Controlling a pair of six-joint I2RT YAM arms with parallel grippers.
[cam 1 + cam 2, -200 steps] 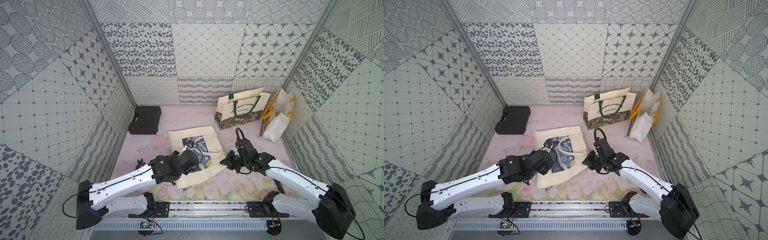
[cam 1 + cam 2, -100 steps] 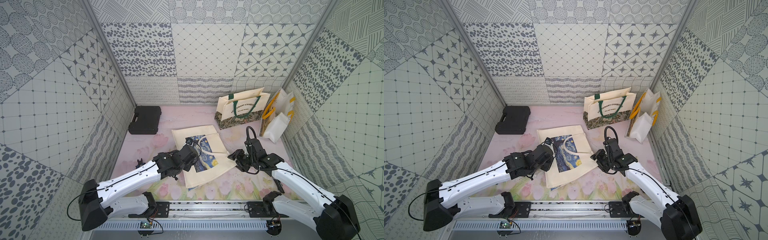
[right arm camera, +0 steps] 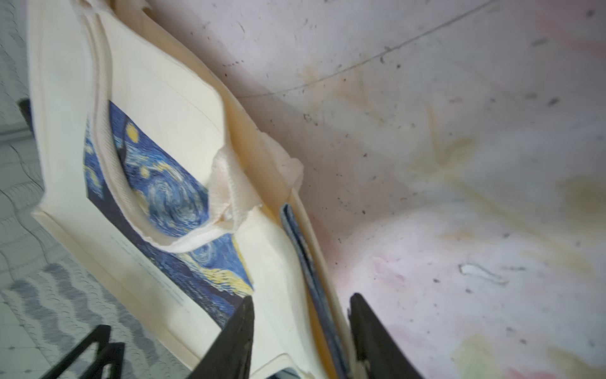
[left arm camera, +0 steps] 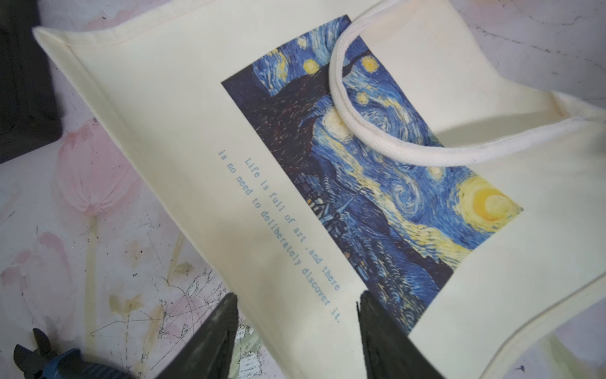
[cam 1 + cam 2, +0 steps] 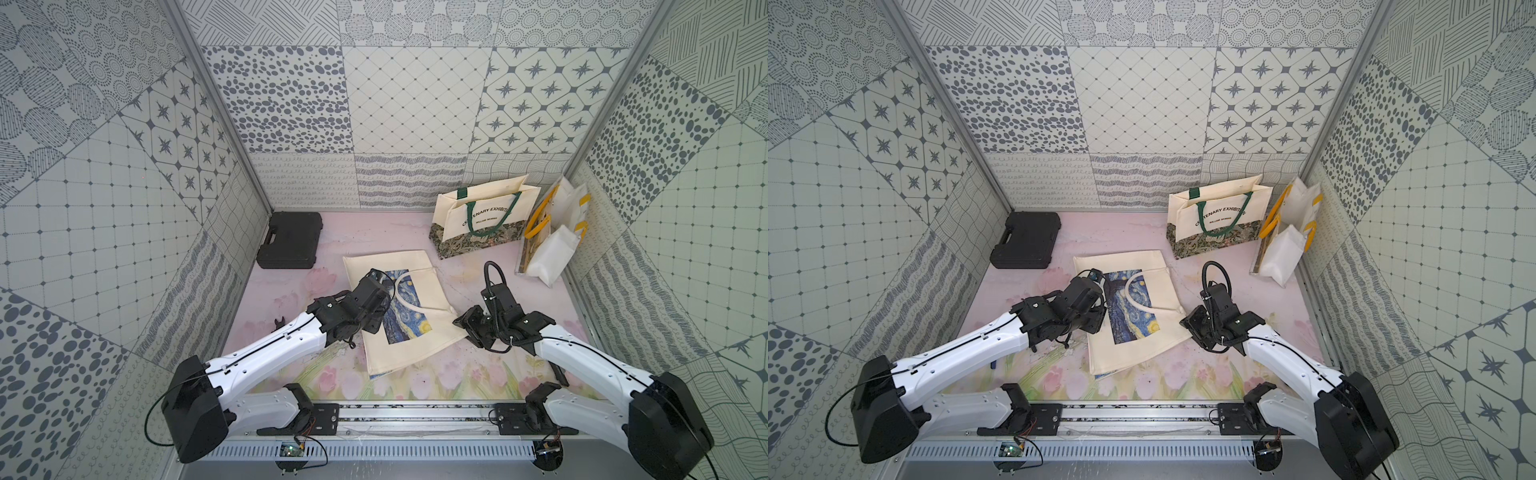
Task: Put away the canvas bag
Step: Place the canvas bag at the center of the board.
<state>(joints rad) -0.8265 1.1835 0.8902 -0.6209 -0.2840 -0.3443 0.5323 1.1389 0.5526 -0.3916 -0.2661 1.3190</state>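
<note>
The canvas bag point(image 5: 411, 349) point(image 5: 1142, 345) lies flat mid-table. It is cream with a blue starry-night print, and one white handle point(image 4: 377, 144) loops over the print. My left gripper point(image 5: 372, 327) point(image 4: 296, 305) hovers open over the bag's left edge, with cloth under the gap between its fingers. My right gripper point(image 5: 462, 323) point(image 3: 301, 300) sits at the bag's right edge. Its jaws stand apart, with the folded edge point(image 3: 308, 262) running between them and not visibly pinched.
A black case point(image 5: 291, 239) lies at the back left. A standing tote with green handles point(image 5: 478, 224) and white bags with yellow handles point(image 5: 548, 245) fill the back right corner. Blue-handled cutters point(image 4: 49, 361) lie left of the bag. Patterned walls enclose the table.
The bag has slid and turned a little to the right. The right jaws, shut a second ago, now stand apart. The left gripper has come down over the bag's left edge.
</note>
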